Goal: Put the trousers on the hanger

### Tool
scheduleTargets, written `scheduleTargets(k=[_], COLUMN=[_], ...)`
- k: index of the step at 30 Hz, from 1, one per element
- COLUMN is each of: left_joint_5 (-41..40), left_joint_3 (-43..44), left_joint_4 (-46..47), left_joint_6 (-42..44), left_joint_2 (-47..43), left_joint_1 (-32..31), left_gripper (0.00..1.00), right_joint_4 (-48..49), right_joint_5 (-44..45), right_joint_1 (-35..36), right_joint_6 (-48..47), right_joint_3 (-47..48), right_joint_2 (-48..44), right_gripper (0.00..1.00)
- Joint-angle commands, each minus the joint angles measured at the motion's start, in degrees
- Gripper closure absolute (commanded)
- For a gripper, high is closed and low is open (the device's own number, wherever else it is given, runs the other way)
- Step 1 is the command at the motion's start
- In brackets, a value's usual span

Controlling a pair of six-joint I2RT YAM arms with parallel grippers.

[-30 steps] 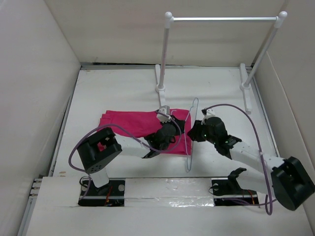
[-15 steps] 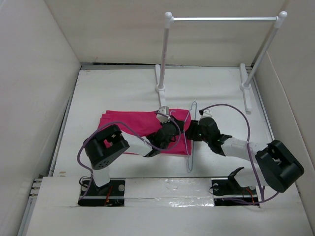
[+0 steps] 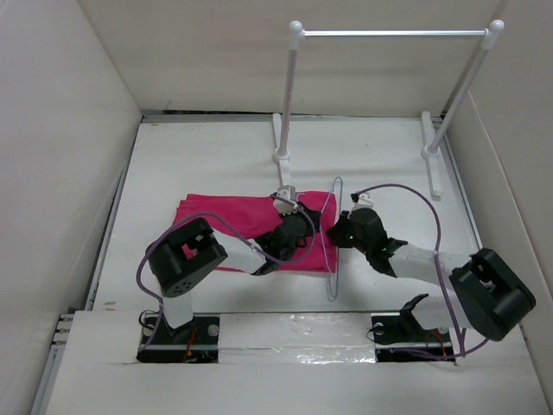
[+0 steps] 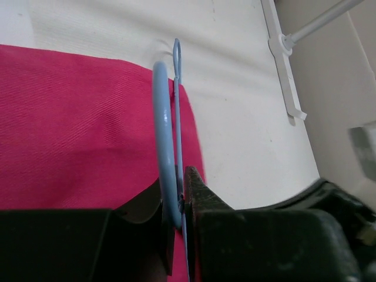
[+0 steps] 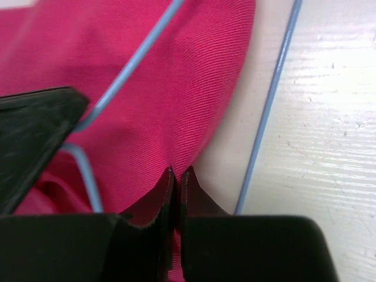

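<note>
The left claw (image 4: pixel 181 197) was clamped on the thin pale-blue wire hanger (image 4: pixel 162 117), which was extended ahead of it. The right claw (image 5: pixel 176 179) was pinched on the bright magenta-pink fabric trousers (image 5: pixel 176 88), spread ahead of it.

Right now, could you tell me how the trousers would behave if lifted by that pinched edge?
Probably floppy: the trousers lie flat with soft folds, so they would likely sag from the right gripper. The woven cloth looks grippy, though so small an edge pinch might slip.
</note>
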Motion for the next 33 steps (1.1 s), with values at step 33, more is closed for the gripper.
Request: scheduleTargets(k=[33], left_joint_5=[-4.3], left_joint_3=[-10.1], left_joint_4=[-9.2], left_joint_6=[11.2], left_joint_2=[-20.0], left_joint_1=[3.2], left_gripper=[1.00], right_joint_4=[-9.8], right_joint_5=[-13.5], right_joint_1=[-28.9], right_joint_6=[-10.4], right_joint_3=[-4.1], right_joint_2=[-23.8], right_gripper=[1.00])
